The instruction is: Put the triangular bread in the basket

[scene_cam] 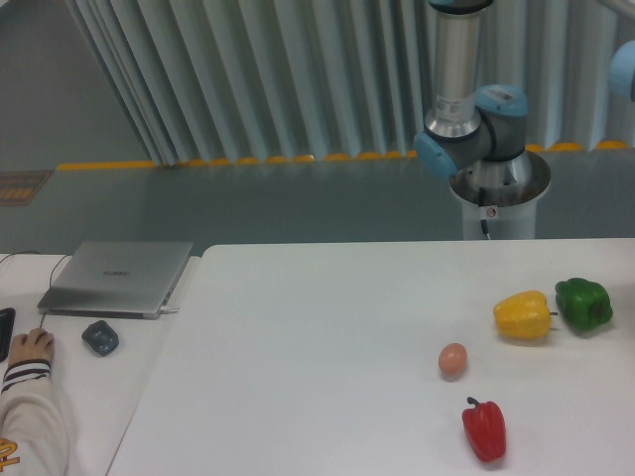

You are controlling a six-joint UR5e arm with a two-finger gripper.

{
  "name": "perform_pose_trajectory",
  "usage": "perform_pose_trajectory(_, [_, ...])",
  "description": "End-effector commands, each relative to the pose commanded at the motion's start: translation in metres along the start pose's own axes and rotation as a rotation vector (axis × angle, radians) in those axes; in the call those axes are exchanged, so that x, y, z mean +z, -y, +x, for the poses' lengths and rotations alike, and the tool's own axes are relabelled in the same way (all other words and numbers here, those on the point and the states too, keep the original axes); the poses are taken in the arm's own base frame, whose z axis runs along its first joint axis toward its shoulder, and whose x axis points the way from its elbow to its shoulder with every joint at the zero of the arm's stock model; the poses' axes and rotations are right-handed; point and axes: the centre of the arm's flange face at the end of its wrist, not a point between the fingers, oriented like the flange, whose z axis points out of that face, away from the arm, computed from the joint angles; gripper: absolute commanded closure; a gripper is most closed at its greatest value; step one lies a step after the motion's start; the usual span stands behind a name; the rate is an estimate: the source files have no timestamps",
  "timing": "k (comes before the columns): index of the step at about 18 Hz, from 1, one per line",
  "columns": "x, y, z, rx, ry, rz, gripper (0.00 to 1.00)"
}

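No gripper in view: only arm (466, 129) joints and pedestal at upper right of frame, so grip state not in view. No triangular bread and no basket visible anywhere either. On the white surface (327, 337), right side: yellow pepper (523, 315) just beside green pepper (583, 303), brown egg (452, 360) below, red pepper (484, 428) near bottom edge. Laptop (119, 278) at left. Probably pre-reach; next move needs bread located first.
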Motion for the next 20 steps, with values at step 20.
perform_pose_trajectory(20, [0.037, 0.058, -0.044, 0.129, -0.049, 0.008, 0.0])
